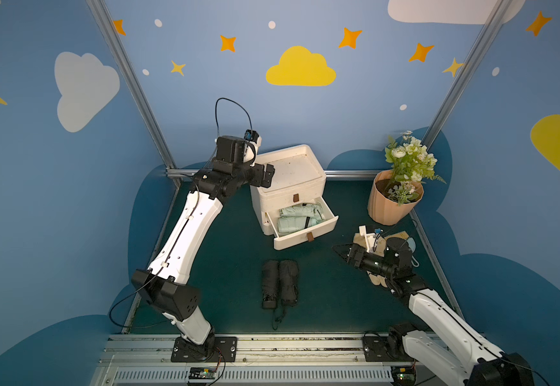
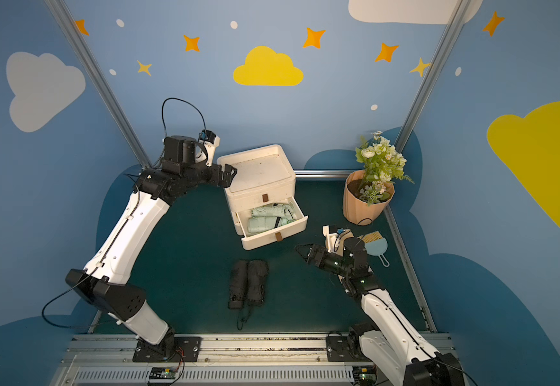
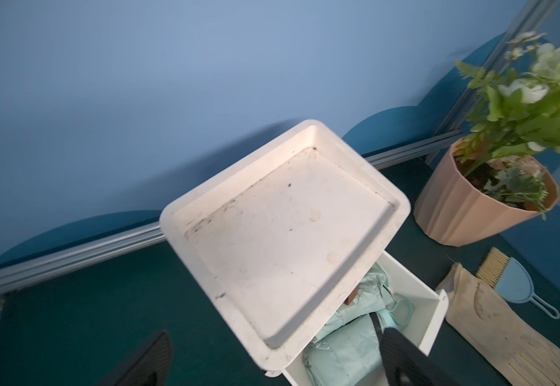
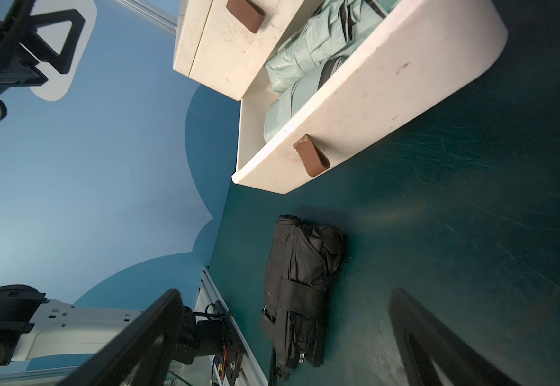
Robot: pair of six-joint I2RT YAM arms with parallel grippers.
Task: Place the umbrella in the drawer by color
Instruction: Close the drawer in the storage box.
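Two mint umbrellas (image 1: 297, 219) stowed, two black umbrellas (image 2: 257, 284) out; left hand (image 1: 267, 173) and right hand (image 1: 340, 250) both wide, empty.
Top views: the mint pair lay side by side in the open lower drawer (image 1: 318, 230), with the upper drawer (image 1: 278, 200) shut. The black pair lay touching on the worktop (image 1: 338, 300). Left hand hung over the cabinet (image 1: 292, 170) corner. Left wrist: fingers (image 3: 402, 357) spread. Right wrist: fingers (image 4: 161, 314) spread, black pair beyond.

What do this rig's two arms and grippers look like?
Both arms, left arm and right arm, have glossy white link shells between black joint housings. A thin black cable loops off the left wrist. The left gripper and right gripper are black, with triangular open-frame fingers. Small green lights dot the right arm's joints.
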